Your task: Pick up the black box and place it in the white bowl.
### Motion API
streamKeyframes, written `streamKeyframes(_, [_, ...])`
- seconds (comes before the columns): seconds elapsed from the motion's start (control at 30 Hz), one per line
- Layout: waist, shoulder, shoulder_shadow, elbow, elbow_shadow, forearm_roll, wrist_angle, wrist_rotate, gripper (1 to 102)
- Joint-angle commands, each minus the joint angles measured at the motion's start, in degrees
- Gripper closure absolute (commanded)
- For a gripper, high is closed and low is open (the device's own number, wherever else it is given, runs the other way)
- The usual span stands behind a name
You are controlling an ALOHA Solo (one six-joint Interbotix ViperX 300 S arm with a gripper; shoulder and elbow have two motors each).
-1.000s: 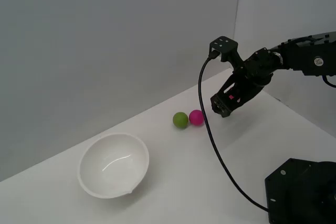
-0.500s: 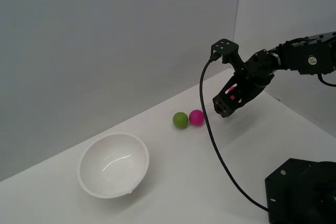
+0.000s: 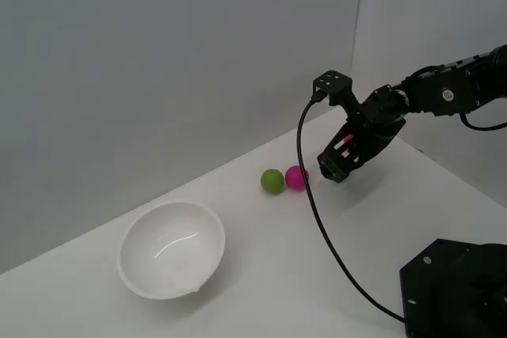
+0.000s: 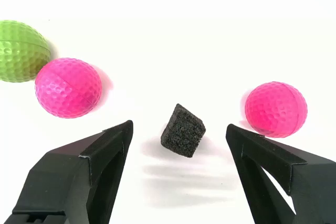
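in the exterior view, a white bowl (image 3: 171,250) sits on a white table (image 3: 269,275). it is round and shiny, and nothing shows inside it. it is the landmark here. well away from the bowl, toward the exterior view's right and farther back, lie a green ball (image 3: 272,180) and a pink ball (image 3: 295,176). the two balls touch, and the green one is the nearer to the bowl. just past the pink ball, on the side away from the bowl, the gripper (image 3: 333,166) hangs low over the table at the end of a black arm (image 3: 444,93). a black cable (image 3: 317,219) loops down from the wrist to a black base (image 3: 455,290) at the near right corner, well apart from the bowl. in this view the gripper hides the box, and you cannot tell how its jaws stand.

in the wrist view, the bowl is out of sight. the black box (image 4: 182,130) lies on the table, tipped a bit on its corner. it sits between the two black fingers (image 4: 100,153) of the gripper (image 4: 181,135). the jaws are wide apart, with a gap on each side of the box, so nothing is gripped. the green ball (image 4: 21,51) and a pink ball (image 4: 68,87) touch each other, beyond one finger. a second pink ball (image 4: 275,109) lies just beside the tip of the other finger.
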Motion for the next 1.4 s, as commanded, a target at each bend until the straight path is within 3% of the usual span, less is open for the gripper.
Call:
streamKeyframes(0.0, [0.53, 0.00, 0.44, -1.32, -1.41, 0.00, -0.35, 0.18, 3])
streamKeyframes(0.47, [0.53, -1.76, -1.23, -1.32, -1.49, 0.00, -1.14, 0.09, 8])
streamKeyframes(0.63, [0.53, -1.76, -1.23, -1.32, -1.41, 0.00, -1.14, 0.09, 32])
streamKeyframes(0.83, [0.53, -1.85, -1.41, -1.32, -1.32, 0.00, -1.05, 0.18, 40])
streamKeyframes(1.1, [0.53, -2.11, -1.67, -1.32, -1.41, 0.00, -0.97, 0.18, 72])
streamKeyframes(1.27, [0.53, -1.85, -1.41, -1.32, -1.41, 0.00, -0.97, 0.09, 99])
streamKeyframes(1.37, [0.53, -1.85, -1.32, -1.32, -1.41, 0.00, -0.88, 0.18, 100])
